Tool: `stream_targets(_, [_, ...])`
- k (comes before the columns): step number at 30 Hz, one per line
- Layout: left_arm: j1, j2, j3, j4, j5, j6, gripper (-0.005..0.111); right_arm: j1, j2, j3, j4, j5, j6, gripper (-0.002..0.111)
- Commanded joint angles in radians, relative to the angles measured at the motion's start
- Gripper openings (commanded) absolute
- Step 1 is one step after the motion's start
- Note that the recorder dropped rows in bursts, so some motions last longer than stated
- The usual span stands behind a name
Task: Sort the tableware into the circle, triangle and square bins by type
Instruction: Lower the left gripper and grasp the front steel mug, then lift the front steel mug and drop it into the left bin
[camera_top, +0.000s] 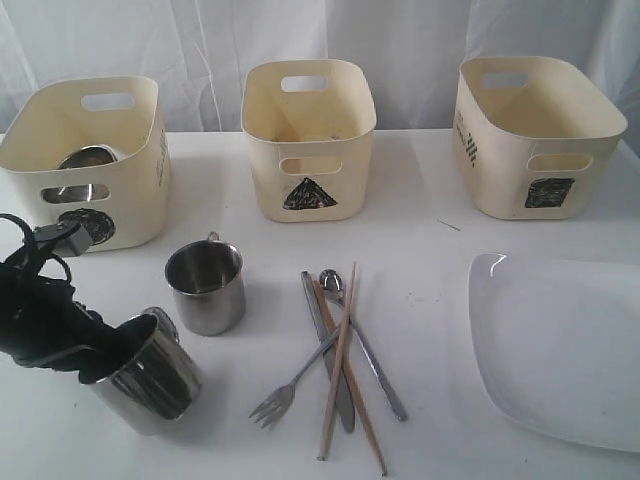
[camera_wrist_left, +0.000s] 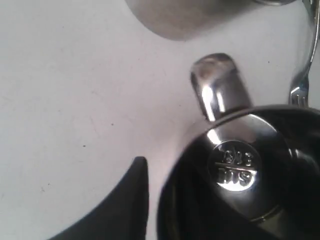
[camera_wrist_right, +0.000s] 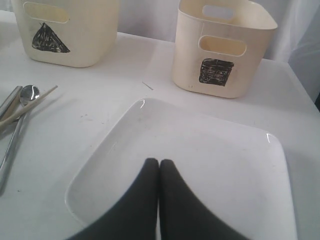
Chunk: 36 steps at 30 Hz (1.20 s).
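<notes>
My left gripper (camera_top: 108, 348) (camera_wrist_left: 165, 200) is shut on the wall of a steel mug (camera_top: 150, 375) (camera_wrist_left: 240, 165), held tilted over the table's front left. A second steel mug (camera_top: 205, 287) stands upright just behind it. Fork (camera_top: 290, 385), knife (camera_top: 325, 345), spoon (camera_top: 365, 340) and chopsticks (camera_top: 338, 370) lie crossed mid-table. A steel bowl (camera_top: 88, 157) sits in the circle bin (camera_top: 130, 190). My right gripper (camera_wrist_right: 159, 164) hangs shut and empty over the white plate (camera_wrist_right: 210, 150) (camera_top: 560, 340). The small white bowl is out of view.
The triangle bin (camera_top: 308, 140) (camera_wrist_right: 70, 30) stands at the back middle and the square bin (camera_top: 540, 135) (camera_wrist_right: 220, 50) at the back right. A white curtain hangs behind the table. The plate stops short of the table's right edge.
</notes>
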Motion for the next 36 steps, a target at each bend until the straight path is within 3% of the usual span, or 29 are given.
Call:
stream_targets(1, [-0.001,-0.03,0.004,0.017,0.045,-0.006,0.0,0.007,-0.004,0.0,-0.008,-0.003,0.001,0.0])
stream_targets(7, [0.026,-0.183,-0.139,0.237,0.087,-0.122,0.0,0.007,-0.004,0.0,-0.008,-0.003,0.001,0.0])
stream_targets(10, [0.068,-0.28,-0.264,0.296,-0.031,-0.219,0.0,0.007,-0.004,0.0,-0.008,-0.003,0.001,0.0])
stream_targets(12, [0.093,-0.328,-0.33,0.29,-0.234,-0.255,0.0,0.007,-0.004,0.0,-0.008,-0.003,0.001,0.0])
stream_targets(15, [0.098,-0.359,-0.384,0.254,-0.653,-0.291,0.0,0.007,-0.004,0.0,-0.008,-0.003,0.001,0.0])
stream_targets(18, [0.094,-0.321,-0.386,0.267,-1.057,-0.515,0.0,0.007,-0.004,0.0,-0.008,-0.003,0.001,0.0])
stream_targets(21, [0.094,-0.227,-0.387,0.409,-1.207,-0.795,0.0,0.007,-0.004,0.0,-0.008,-0.003,0.001,0.0])
stream_targets(24, [0.094,-0.084,-0.422,0.76,-1.243,-1.016,0.0,0.007,-0.004,0.0,-0.008,-0.003,0.001,0.0])
stream_targets(27, [0.092,0.108,-0.527,1.104,-1.239,-1.092,0.0,0.007,-0.004,0.0,-0.008,-0.003,0.001,0.0])
stream_targets(32, [0.087,0.32,-0.716,1.184,-1.038,-1.214,0.0,0.007,-0.004,0.0,-0.008,-0.003,0.001,0.0])
stream_targets(36, [0.087,0.36,-0.769,1.21,-0.912,-1.318,0.0,0.007,-0.004,0.0,-0.008,-0.003,0.001,0.0])
